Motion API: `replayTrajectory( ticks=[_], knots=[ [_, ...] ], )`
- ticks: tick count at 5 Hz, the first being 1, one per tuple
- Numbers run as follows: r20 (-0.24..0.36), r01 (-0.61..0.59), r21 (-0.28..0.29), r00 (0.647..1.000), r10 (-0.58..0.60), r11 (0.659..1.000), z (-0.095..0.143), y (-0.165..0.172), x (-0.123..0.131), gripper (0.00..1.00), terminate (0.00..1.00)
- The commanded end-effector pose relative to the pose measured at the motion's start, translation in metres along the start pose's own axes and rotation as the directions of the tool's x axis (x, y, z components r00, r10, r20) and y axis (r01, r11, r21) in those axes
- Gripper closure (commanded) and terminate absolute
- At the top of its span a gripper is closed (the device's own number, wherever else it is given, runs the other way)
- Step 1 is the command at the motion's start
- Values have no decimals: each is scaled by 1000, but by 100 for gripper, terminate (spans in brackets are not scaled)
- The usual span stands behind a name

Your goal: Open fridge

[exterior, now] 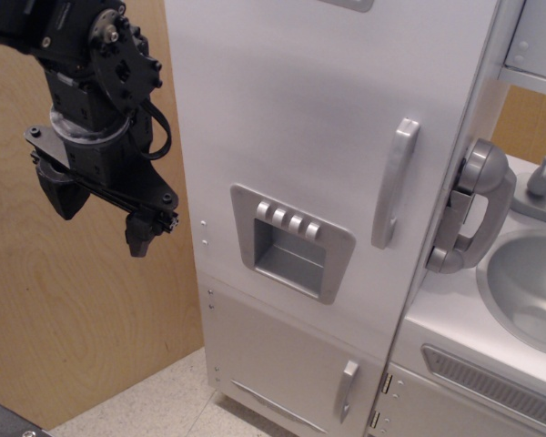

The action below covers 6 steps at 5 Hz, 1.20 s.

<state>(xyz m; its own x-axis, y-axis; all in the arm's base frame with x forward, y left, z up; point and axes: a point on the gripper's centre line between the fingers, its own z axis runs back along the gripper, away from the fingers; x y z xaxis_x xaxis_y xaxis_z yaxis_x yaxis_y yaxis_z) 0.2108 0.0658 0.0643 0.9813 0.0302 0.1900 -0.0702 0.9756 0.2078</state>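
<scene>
The fridge (pixel 300 118) is a tall silver-grey toy unit, and its large door is shut. The long vertical silver handle (pixel 394 182) runs along the door's right edge. The recessed four-button dispenser panel (pixel 291 241) sits at the door's lower middle. My black gripper (pixel 105 217) hangs in the air to the left of the fridge, at about the height of the dispenser. Its two fingers (pixel 142 235) are spread apart with nothing between them. It touches neither the door nor the handle.
A smaller lower door (pixel 282 350) with a short handle (pixel 346 390) is below. A grey toy phone handset (pixel 473 209) hangs on the fridge's right side, beside a toy sink (pixel 528 282) with a tap (pixel 541 175). A wooden wall (pixel 64 328) stands behind my arm.
</scene>
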Motion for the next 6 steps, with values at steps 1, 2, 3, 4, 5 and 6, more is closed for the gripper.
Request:
replayTrajectory(
  ticks=[1, 2, 3, 4, 5, 6],
  knots=[
    [0, 0, 0, 1000, 0, 1000, 0, 0, 0, 0, 0],
    [37, 7, -34, 999, -6, 999, 2, -33, 13, 0, 0],
    [104, 28, -90, 994, -18, 996, 17, -59, 37, 0, 0],
    [135, 26, -101, 991, -12, 995, 26, -76, 60, 0, 0],
    [170, 32, -107, 985, -14, 994, 29, -97, 83, 0, 0],
    [164, 16, -143, 987, 8, 990, 30, -111, 100, 0, 0]
  ],
)
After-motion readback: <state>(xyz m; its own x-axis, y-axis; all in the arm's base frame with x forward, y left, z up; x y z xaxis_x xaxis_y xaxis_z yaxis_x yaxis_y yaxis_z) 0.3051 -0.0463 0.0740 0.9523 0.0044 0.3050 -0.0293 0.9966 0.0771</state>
